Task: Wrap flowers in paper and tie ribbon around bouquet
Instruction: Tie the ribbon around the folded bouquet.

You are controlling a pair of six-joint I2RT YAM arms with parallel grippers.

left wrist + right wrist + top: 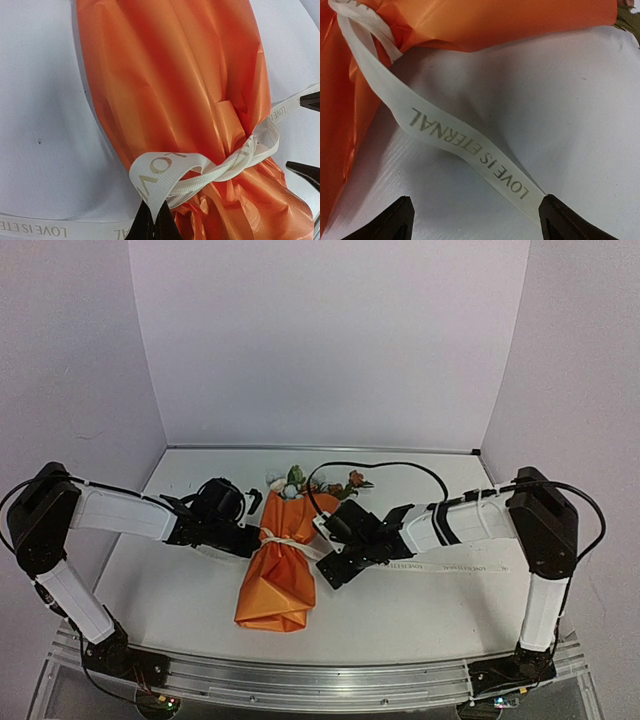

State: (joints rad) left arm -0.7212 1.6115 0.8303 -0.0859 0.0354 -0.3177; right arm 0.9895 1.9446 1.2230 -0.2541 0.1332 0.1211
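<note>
The bouquet [278, 578] lies in the middle of the table, a cone of orange paper [175, 75] with the flowers [300, 483] poking out of its far end. A cream ribbon [210, 172] printed "LOVE IS ETERNAL" is twisted round the narrow neck. My left gripper [154, 222] is shut on a loop of that ribbon at the bouquet's left side. My right gripper [475, 220] stands open on the bouquet's right. The ribbon's tail [460, 140] runs from the knot across the gap and rests against the right-hand fingertip [560, 220], with nothing gripped.
Ribbon tails lie flat on the white table to the right [445, 567] and beside the left gripper [35, 229]. A black cable [400, 468] loops in front of the flowers. Pale walls close in the back and sides. A metal rail [320, 680] marks the near edge.
</note>
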